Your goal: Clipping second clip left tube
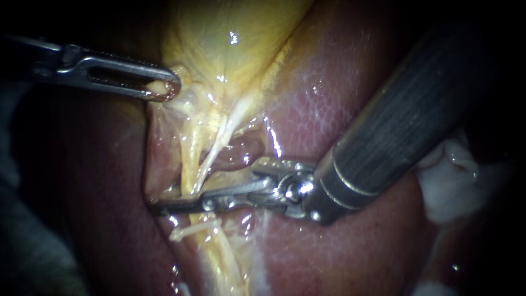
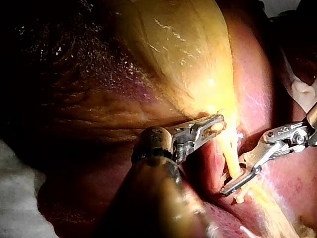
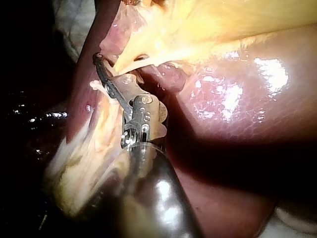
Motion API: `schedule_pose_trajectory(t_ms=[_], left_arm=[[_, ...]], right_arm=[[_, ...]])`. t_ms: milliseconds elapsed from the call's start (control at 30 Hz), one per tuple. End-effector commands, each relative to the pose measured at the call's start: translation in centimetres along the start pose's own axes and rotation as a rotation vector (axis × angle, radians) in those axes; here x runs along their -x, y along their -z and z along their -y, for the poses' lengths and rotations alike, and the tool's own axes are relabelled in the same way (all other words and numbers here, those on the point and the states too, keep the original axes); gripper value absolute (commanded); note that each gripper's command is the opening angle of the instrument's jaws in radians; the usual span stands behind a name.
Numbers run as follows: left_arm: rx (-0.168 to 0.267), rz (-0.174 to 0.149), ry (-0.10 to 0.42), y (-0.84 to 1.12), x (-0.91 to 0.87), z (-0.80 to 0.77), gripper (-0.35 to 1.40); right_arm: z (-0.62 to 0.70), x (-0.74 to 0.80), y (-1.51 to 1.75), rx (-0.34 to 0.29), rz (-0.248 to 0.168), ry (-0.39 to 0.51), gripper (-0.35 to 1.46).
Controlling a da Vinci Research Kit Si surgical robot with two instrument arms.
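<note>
The right instrument [image 3: 102, 65] reaches toward eleven o'clock from its wrist, jaws closed on a pale tube [image 3: 133, 61]. Yellow gallbladder [image 3: 223, 20] lies at their one o'clock, and glossy liver [image 3: 237, 104] at three.

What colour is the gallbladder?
The gallbladder is pale yellow; the left wrist view shows it best.
</note>
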Motion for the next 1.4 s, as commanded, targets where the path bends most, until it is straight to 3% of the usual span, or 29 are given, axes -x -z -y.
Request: schedule_pose_trajectory(t_ms=[33,300,833,1400], left_arm=[[0.0,0.0,0.0,0.0,0.0,0.0,-0.35],[0.0,0.0,0.0,0.0,0.0,0.0,-0.35],[0.0,0.001,0.0,0.0,0.0,0.0,-0.35],[0.001,0.001,0.0,0.02,0.0,0.01,-0.35]], right_arm=[[0.0,0.0,0.0,-0.002,-0.004,0.0,0.27],[-0.06,0.01,0.05,-0.007,-0.016,-0.005,0.49],[-0.18,0.19,0.51,-0.027,-0.003,0.086,0.5],[-0.31,0.3,1.06,-0.035,-0.005,0.108,0.5]])
